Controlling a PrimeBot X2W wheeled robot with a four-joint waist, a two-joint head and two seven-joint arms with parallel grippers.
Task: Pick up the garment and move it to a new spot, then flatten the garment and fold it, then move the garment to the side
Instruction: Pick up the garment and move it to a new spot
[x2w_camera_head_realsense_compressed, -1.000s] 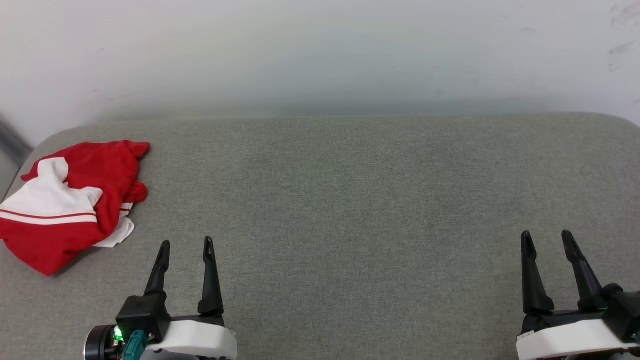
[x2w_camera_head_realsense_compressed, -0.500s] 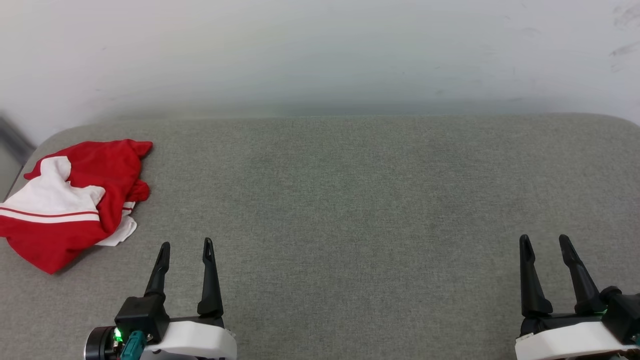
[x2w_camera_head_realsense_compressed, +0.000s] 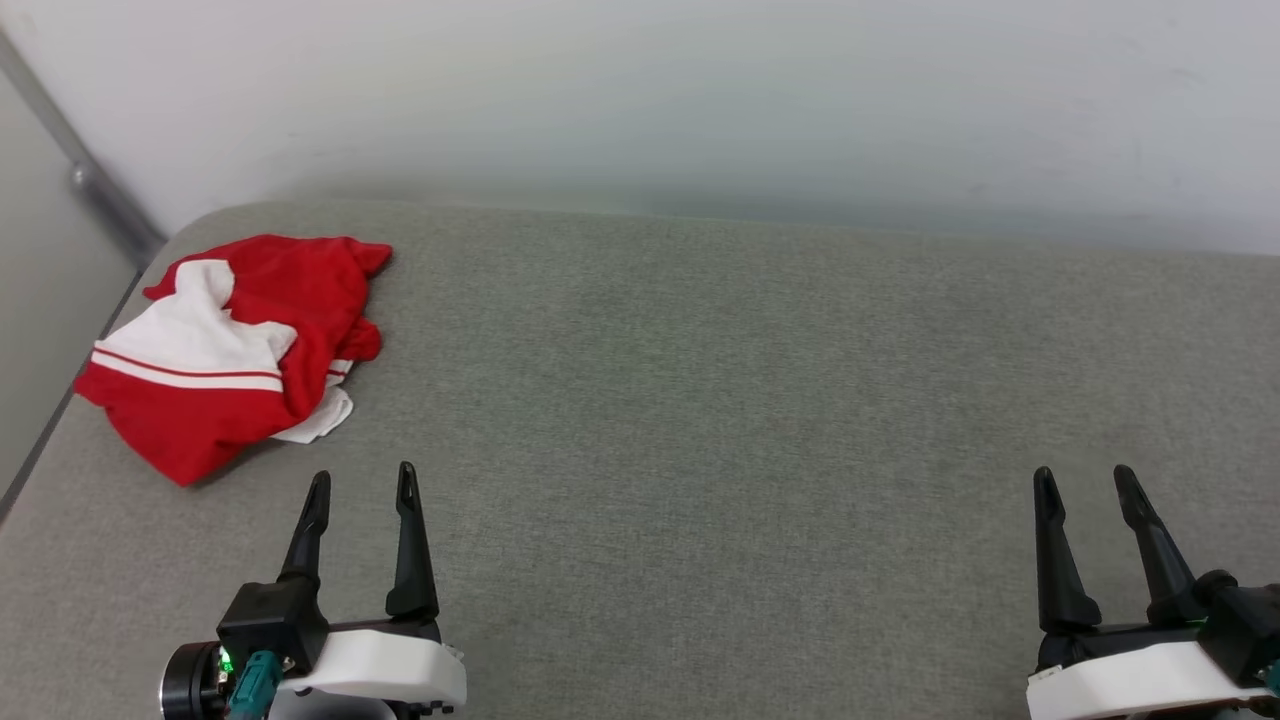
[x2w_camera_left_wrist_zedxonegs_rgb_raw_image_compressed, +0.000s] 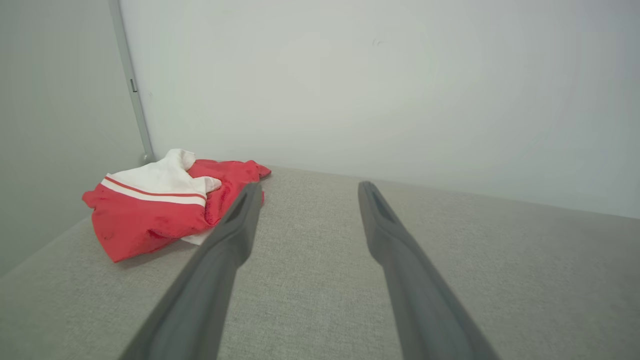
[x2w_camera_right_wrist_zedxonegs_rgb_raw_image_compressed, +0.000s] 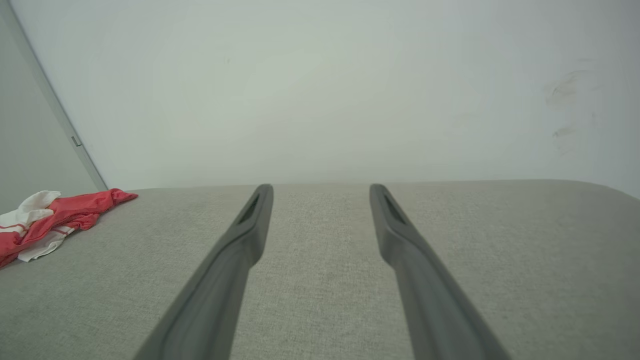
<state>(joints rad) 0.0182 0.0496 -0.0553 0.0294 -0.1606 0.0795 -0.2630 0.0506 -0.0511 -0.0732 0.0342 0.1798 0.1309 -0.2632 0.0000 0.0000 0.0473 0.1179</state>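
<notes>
Big pale wall (x2w_camera_head_realsense_compressed: 640, 90) across the back, and right up against it the grey fabric surface (x2w_camera_head_realsense_compressed: 700, 420), rounded at its far left corner, its left edge slanting down towards the near side. There's a wide stretch of bare grey from the middle all the way out to the right, plenty of room there. A thin grey strip (x2w_camera_head_realsense_compressed: 90, 180) climbs the wall by that left corner.

Now the garment (x2w_camera_head_realsense_compressed: 240, 350): crumpled in a heap at the far left of the surface, close to the left edge and the rounded corner. It's red cloth with a white panel crossed by a thin red stripe, and any lettering is folded out of sight.

Down in front, the left gripper (x2w_camera_head_realsense_compressed: 362, 478) sits just short of the heap, not touching it, fingers spread and empty. Over at the right, the right gripper (x2w_camera_head_realsense_compressed: 1083, 476) is well apart from the garment, fingers also parted, holding nothing, above bare fabric.
</notes>
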